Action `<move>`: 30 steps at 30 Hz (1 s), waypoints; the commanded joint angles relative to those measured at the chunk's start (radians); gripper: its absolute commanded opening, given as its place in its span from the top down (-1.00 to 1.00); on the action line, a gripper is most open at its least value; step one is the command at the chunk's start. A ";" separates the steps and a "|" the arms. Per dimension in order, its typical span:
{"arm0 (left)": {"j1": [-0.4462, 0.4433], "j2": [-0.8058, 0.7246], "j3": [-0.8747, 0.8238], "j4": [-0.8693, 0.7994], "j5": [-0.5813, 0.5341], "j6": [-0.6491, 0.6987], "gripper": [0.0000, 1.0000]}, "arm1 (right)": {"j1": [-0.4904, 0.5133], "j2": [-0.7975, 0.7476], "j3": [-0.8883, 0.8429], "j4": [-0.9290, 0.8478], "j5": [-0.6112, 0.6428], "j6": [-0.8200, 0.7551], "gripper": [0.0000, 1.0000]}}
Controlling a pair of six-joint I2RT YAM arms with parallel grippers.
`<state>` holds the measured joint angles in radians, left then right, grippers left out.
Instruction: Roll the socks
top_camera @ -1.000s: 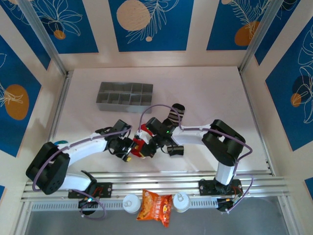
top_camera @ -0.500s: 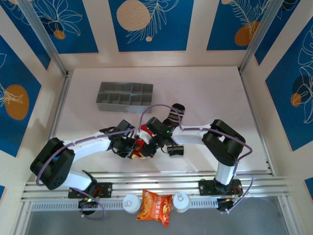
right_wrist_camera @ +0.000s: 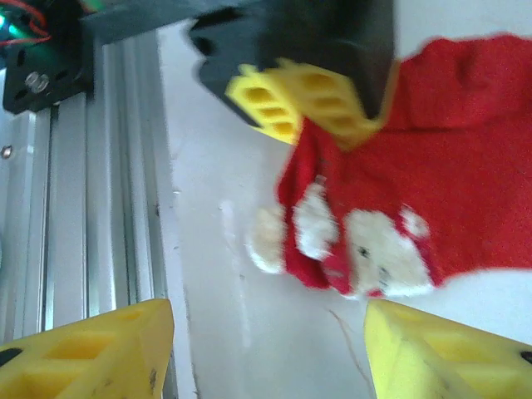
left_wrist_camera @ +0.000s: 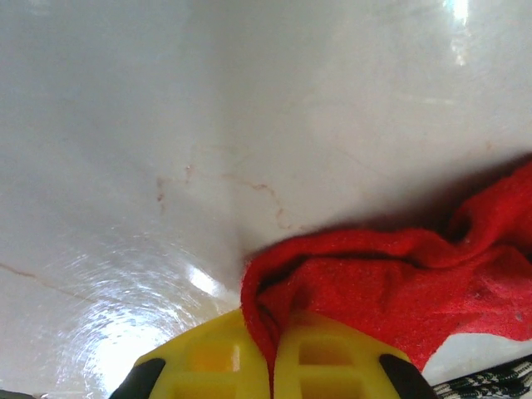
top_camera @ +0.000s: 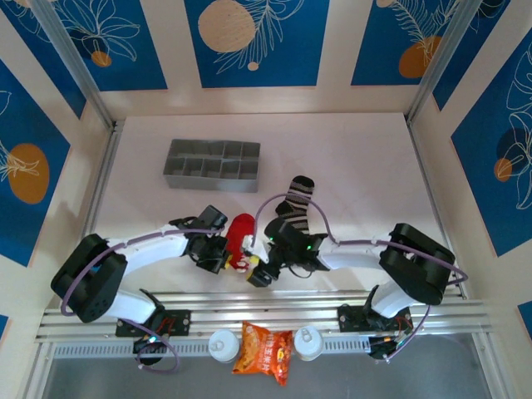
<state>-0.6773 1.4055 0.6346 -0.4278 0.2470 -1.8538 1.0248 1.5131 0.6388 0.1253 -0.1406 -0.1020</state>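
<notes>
a: where's the red sock (top_camera: pixel 242 233)?
b: on the white table (top_camera: pixel 357 166), near the front edge, between the two arms. its near end is pinched in the left gripper (top_camera: pixel 231 261).
a: properly clenched?
b: yes. from the left wrist, the yellow fingers (left_wrist_camera: pixel 208 357) are pressed together with a fold of red fabric caught between them. the rest of the sock trails off to the right.
a: and the right gripper (right_wrist_camera: pixel 266 357)?
b: released. its fingers stand wide apart with bare table between them. the sock's white-patched end lies just beyond the tips, not touching them.
a: the striped sock (top_camera: pixel 297 199)?
b: flat on the table, farther back, just right of the red one. its near end is by the right wrist, and nothing holds it.
</notes>
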 commanded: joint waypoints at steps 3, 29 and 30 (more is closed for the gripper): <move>0.003 0.021 -0.018 -0.056 -0.006 -0.010 1.00 | 0.081 0.048 0.009 0.074 0.277 -0.160 -0.24; 0.005 0.033 0.011 -0.079 -0.005 0.010 1.00 | 0.158 0.169 0.114 0.059 0.438 -0.096 0.42; 0.005 0.033 0.011 -0.081 -0.005 0.011 1.00 | 0.159 0.176 0.119 0.053 0.439 -0.090 0.49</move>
<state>-0.6754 1.4170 0.6464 -0.4385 0.2539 -1.8500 1.1790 1.6665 0.7258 0.1967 0.2867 -0.2203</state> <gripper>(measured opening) 0.065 0.269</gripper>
